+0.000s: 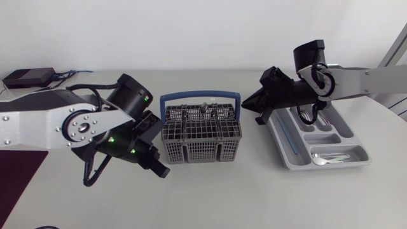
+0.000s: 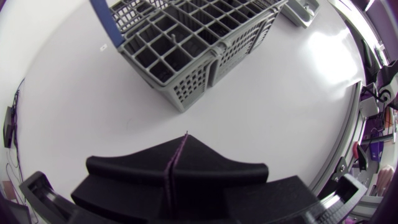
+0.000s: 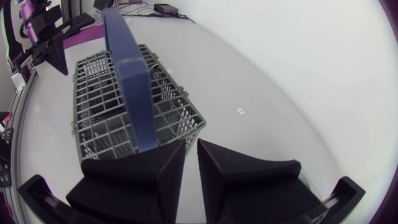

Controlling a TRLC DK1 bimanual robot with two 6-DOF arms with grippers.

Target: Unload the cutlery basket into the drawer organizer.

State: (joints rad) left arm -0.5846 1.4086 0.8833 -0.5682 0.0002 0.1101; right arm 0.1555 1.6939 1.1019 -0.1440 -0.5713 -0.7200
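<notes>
Now, basket (image 1: 201,137) ahead of R hand (image 3: 191,146), narrow gap, L hand (image 2: 185,138) closed, beside it

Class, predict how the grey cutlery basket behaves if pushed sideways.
The cutlery basket probably slides rather than tips: its base looks wide and flat. Its open lattice walls suggest light, fairly stiff plastic. Pushing high, at the blue handle, might rock it.

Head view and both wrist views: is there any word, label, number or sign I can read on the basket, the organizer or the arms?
No text is readable in any view.
Cutlery basket: no label or number shows.
Drawer organizer: none shows.
Left arm: only green lights, no legible print.
Small mark on the table: too small to read.
</notes>
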